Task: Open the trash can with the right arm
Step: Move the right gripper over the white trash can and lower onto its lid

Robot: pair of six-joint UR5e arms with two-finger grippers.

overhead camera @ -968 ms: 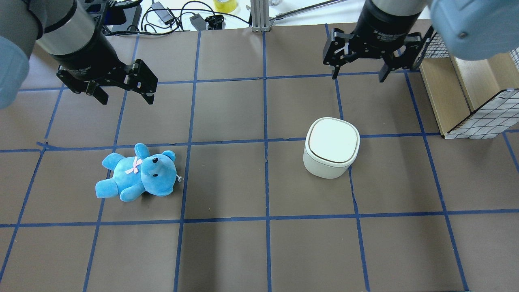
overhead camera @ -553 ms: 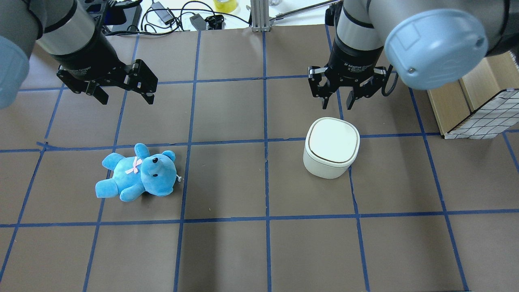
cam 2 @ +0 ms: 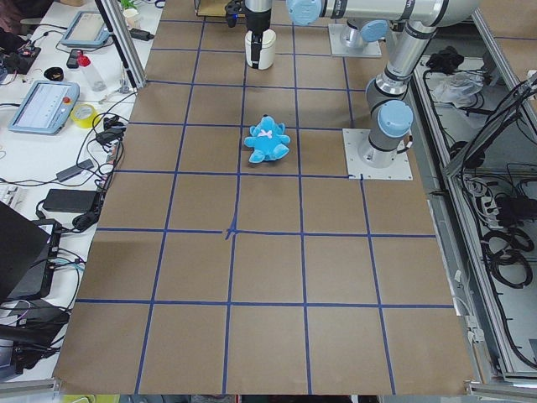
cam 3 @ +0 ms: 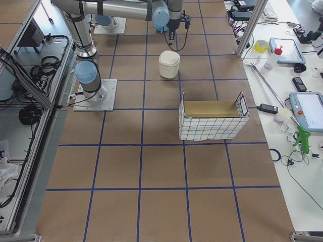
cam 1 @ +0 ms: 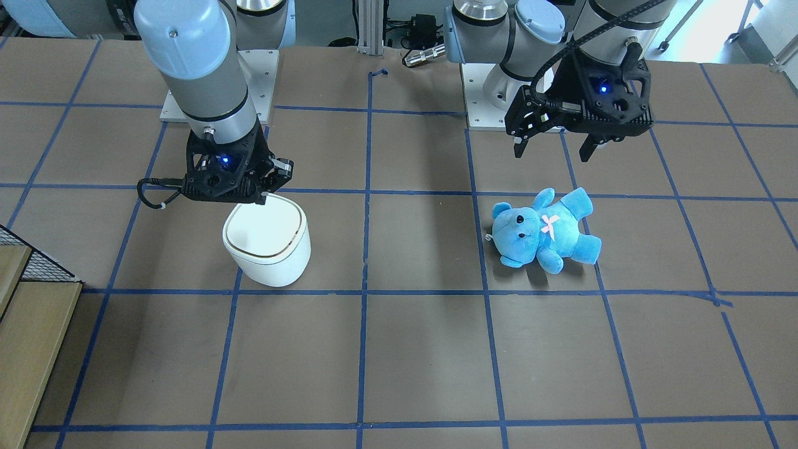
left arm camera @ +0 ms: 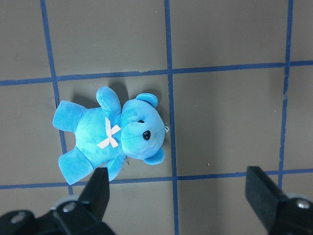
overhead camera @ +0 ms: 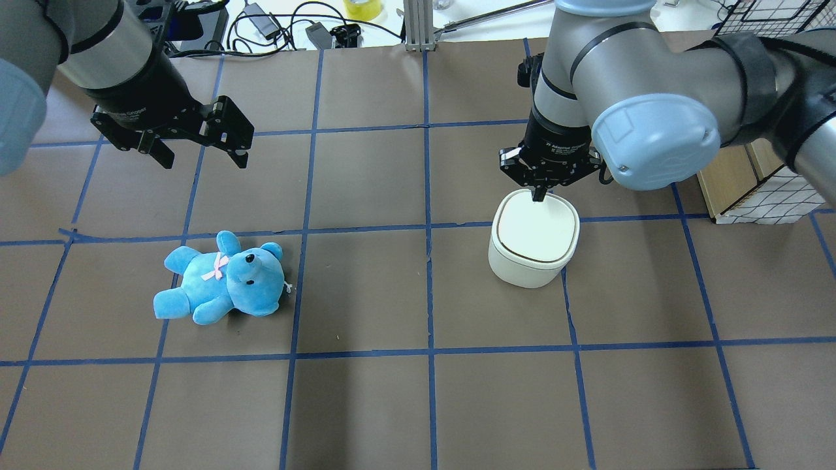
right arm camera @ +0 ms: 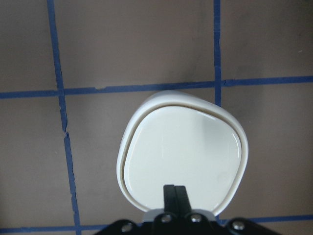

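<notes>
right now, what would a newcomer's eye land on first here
The bright blue teddy bear lying on the brown table, below the open left gripper, stands out most. Next comes the white trash can, closed, with the shut right gripper pointing at the edge of its lid.

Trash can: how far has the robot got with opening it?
Approach is still under way: the right tool, shut, is above the lid; contact unclear. The trash can is not open: its lid lies flat. Pressing or lifting it remains.
</notes>
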